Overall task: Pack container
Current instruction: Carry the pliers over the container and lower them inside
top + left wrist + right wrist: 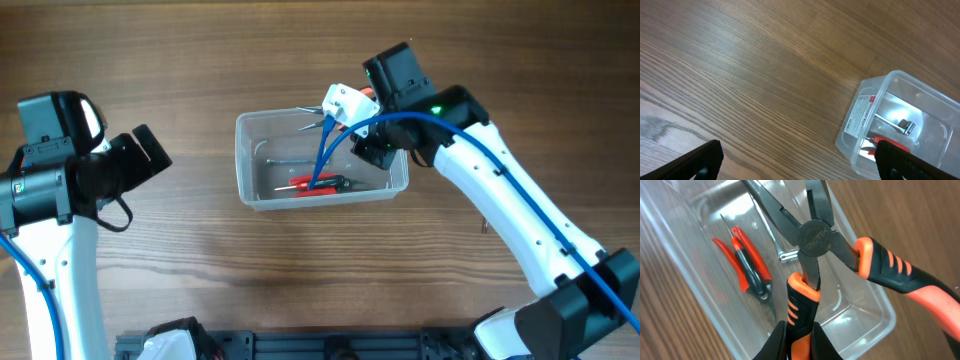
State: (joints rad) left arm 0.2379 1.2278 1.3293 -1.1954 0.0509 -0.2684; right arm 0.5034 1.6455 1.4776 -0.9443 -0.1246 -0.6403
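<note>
Your right claw is pressed together on one orange-and-black handle of the pliers, at bottom centre of the right wrist view. The other handle splays off to the lower right. The nose is parted and points toward the top of the frame.

The container sits on the counter at centre of the overhead view, upright, open side up. The right arm reaches in from the lower right, and the pliers hang over the tub's upper right part. You cannot tell whether they touch the rim.

Inside the tub are a red-handled cutter lying flat on the bottom and a thin metal key just beside it.

Your left claw is spread wide and holds nothing — it is at the left of the overhead view, well apart from the container. In the left wrist view the tub shows at lower right, next to the right finger.
</note>
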